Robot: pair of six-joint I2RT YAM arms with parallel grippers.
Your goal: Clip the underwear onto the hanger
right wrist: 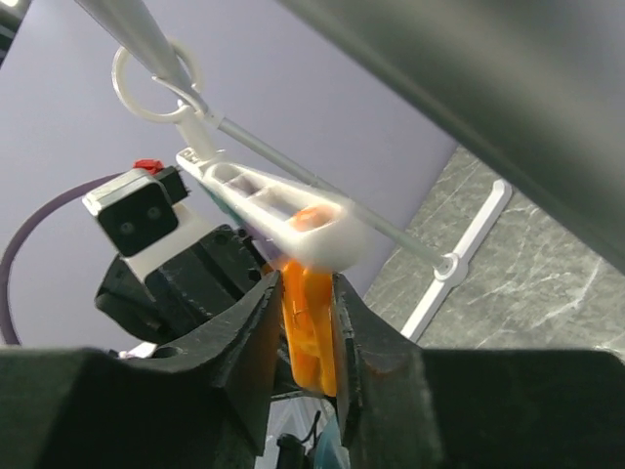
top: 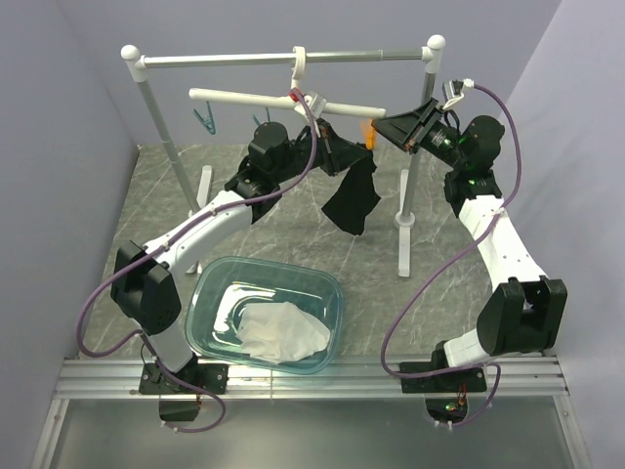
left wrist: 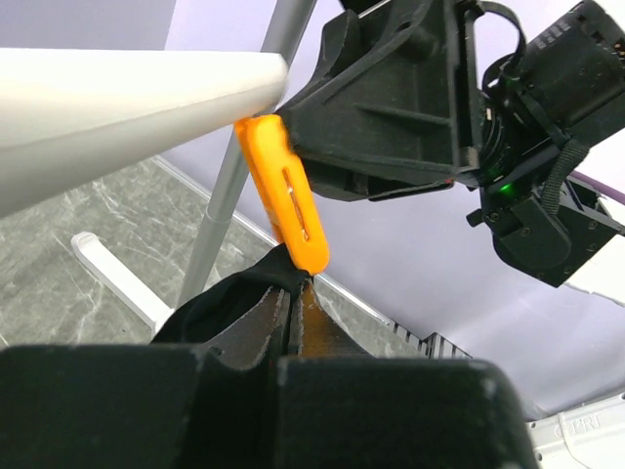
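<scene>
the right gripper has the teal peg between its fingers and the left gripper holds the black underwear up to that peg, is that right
Not quite. The peg between the right gripper's fingers is the orange peg, not a teal one, as the right wrist view shows. The rest stands: the left gripper holds the black underwear up to that peg.

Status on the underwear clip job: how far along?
Done: the hanger hangs on the rack, and the underwear is up at its right end.
In hand: the left gripper pinches the fabric against the tip of the orange peg, which the right gripper is releasing.
Left: I can't confirm the peg is biting the cloth, and both grippers must let go.
</scene>
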